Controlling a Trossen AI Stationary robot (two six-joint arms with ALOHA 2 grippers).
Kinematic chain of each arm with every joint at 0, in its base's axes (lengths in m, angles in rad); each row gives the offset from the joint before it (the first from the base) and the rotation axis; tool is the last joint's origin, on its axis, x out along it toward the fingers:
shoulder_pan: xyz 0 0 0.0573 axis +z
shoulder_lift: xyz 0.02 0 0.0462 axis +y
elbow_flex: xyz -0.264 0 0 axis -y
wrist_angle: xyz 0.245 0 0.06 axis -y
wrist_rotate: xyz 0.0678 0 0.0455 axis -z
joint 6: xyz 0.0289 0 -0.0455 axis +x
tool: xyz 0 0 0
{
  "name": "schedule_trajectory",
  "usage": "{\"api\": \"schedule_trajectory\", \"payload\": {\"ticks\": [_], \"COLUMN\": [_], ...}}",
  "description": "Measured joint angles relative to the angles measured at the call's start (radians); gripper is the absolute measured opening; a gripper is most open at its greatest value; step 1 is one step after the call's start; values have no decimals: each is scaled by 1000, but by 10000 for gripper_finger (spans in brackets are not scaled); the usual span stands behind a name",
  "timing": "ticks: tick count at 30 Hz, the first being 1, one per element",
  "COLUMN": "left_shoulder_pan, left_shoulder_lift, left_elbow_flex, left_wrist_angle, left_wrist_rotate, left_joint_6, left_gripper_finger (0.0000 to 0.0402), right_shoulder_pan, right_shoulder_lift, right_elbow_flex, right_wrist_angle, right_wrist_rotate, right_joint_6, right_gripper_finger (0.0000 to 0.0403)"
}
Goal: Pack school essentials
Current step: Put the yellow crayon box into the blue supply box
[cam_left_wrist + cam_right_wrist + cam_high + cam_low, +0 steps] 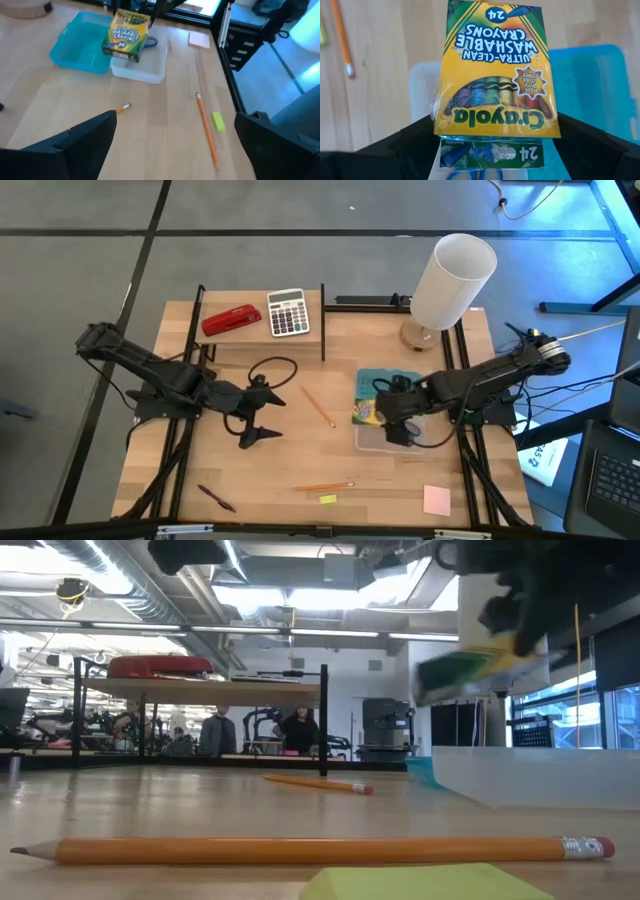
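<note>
The yellow-green crayon box [495, 75] is held by my right gripper [395, 418] over the clear container [405, 438], whose teal lid [385, 380] lies beside it. In the low view the crayon box [470, 665] hangs clear above the container [540, 775]. The scissors' blue handle [150, 42] shows inside the container. My left gripper [258, 425] is open above bare table at centre-left. One orange pencil [318, 407] lies mid-table. Another pencil [322, 487], the yellow piece [328, 499], the purple pen [216, 498] and the pink note pad [436, 499] lie near the near edge. My right gripper pinches the crayon box between its two fingers [415, 137] at the end bearing the Crayola logo [495, 117], one finger on each narrow side. The box is lifted clear above the clear container and reaches out beyond the fingertips, tilted.
A red stapler [231, 320] and a grey calculator [288, 312] sit on a raised shelf at the far edge. A white cylinder lamp [452, 280] stands at the far right corner. A black cable loop [272, 368] lies near the left arm. People show beyond the table.
</note>
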Motion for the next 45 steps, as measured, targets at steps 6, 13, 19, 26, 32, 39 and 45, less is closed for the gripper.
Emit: {"api": "schedule_trajectory", "payload": {"ticks": [6,13,19,26,32,39,45], "left_shoulder_pan": [0,0,0,0,1,1,1], "left_shoulder_lift": [43,48,48,47,47,47,47], "left_elbow_flex": [0,0,0,0,0,0,0], "left_wrist_angle": [97,105,107,108,107,106,106], "left_wrist_rotate": [0,0,-1,-1,-16,-40,-41], "left_joint_6": [0,0,0,89,156,156,156], "left_gripper_finger": [399,399,399,399,399,399,399], "right_shoulder_pan": [28,56,69,71,71,71,71], "right_shoulder_lift": [-92,-119,-117,-117,-117,-117,-117], "right_elbow_flex": [-171,-290,-345,-384,-390,-390,-390], "right_wrist_angle": [135,208,281,368,379,378,378], "right_wrist_rotate": [-1,-1,-2,-2,-2,-1,-1], "right_joint_6": [-5,-21,-3,-28,-34,-59,-57], "right_gripper_finger": [349,349,349,349,349,349,349]}}
